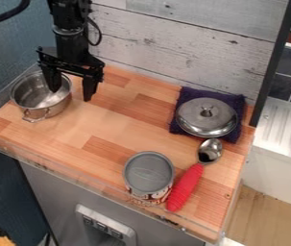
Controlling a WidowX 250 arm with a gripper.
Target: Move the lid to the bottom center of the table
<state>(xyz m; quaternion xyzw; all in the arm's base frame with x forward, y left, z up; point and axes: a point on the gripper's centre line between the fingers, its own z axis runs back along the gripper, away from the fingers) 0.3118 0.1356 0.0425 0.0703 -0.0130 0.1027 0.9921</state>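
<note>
The black two-finger gripper (71,95) is seen at the upper left, with its jaws held apart over the right wall of a round, shiny metal pot (42,98); one is set above the pot's hollow, the other outside the rim. A small looped wire handle is carried on the pot's near side.

The domed, polished metal lid (199,123), topped by a small metal knob, is laid on a crumpled dark purple cloth (179,126) at the far right of the table (96,126), whose top is made up of smooth wooden strips in mixed warm tones. Just below the lid, a spoon is placed at a slant, with a glossy oval metal bowl (210,151) and a ridged red handle (186,187). Beside the handle, a cylindrical can (149,172) with a grey, ringed round top and printed sides is stood upright. The table is backed by rough, whitewashed planks (173,41).
</note>
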